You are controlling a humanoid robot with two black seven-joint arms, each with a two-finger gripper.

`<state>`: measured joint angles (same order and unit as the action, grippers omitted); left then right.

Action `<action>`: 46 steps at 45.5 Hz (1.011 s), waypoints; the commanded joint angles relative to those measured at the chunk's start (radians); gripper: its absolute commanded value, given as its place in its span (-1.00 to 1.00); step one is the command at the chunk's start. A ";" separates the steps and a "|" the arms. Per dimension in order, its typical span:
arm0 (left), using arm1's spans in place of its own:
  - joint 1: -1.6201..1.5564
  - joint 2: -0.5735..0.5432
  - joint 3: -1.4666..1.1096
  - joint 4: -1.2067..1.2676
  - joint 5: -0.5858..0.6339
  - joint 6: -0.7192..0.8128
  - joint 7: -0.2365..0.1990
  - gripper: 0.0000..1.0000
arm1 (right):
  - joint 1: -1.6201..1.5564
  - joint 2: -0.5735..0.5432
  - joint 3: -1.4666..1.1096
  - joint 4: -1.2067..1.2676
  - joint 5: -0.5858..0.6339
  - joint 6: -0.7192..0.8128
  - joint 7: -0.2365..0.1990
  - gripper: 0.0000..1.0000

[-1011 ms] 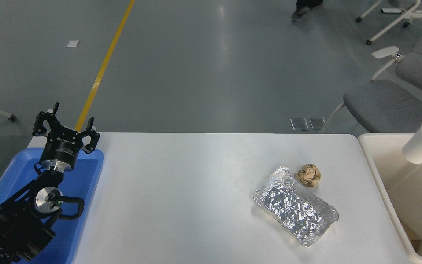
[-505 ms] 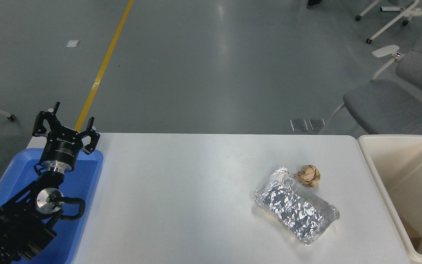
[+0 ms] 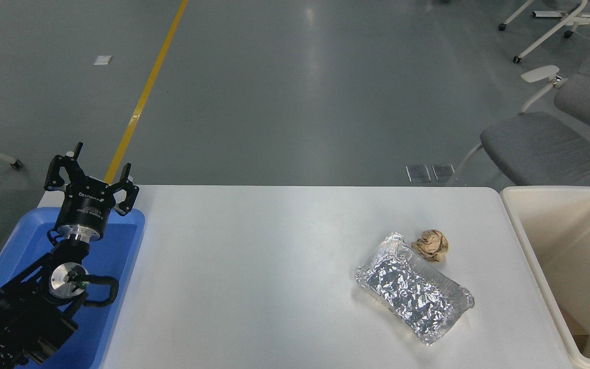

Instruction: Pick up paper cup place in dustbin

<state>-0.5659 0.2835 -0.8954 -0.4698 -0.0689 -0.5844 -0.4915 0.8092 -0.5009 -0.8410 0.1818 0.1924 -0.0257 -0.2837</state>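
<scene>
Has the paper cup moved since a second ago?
Yes. It hung over the dustbin rim then; now it is out of view, so where it went cannot be told.

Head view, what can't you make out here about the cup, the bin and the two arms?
- Paper cup: nowhere in sight; possibly inside the bin, whose floor is cut off by the right and bottom edges.
- Right arm and its pincer: outside the frame.
- Left arm: parked over the blue tray, its base cut off at the lower left corner; left pincer open.
</scene>
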 commanded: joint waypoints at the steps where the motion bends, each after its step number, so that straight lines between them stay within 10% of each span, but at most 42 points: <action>1: 0.000 0.000 0.000 -0.001 0.000 0.000 -0.001 0.98 | -0.084 0.076 0.040 -0.117 -0.001 -0.048 0.001 -1.00; 18: 0.000 -0.001 0.000 -0.001 0.000 -0.002 0.001 0.98 | -0.081 0.093 0.042 -0.108 -0.001 -0.062 0.001 -1.00; 23: 0.000 -0.001 0.000 0.000 0.000 0.000 0.001 0.98 | -0.073 0.090 0.039 -0.117 -0.002 -0.071 0.000 0.25; 28: 0.000 -0.001 0.000 0.000 0.000 -0.002 -0.001 0.98 | -0.070 0.085 0.042 -0.116 -0.001 -0.102 0.001 0.56; 46: 0.000 -0.001 0.000 0.000 0.000 -0.002 0.001 0.98 | -0.065 0.085 0.082 -0.099 -0.001 -0.119 0.001 0.58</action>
<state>-0.5661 0.2827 -0.8959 -0.4698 -0.0690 -0.5859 -0.4918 0.7398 -0.4139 -0.7936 0.0775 0.1923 -0.1353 -0.2823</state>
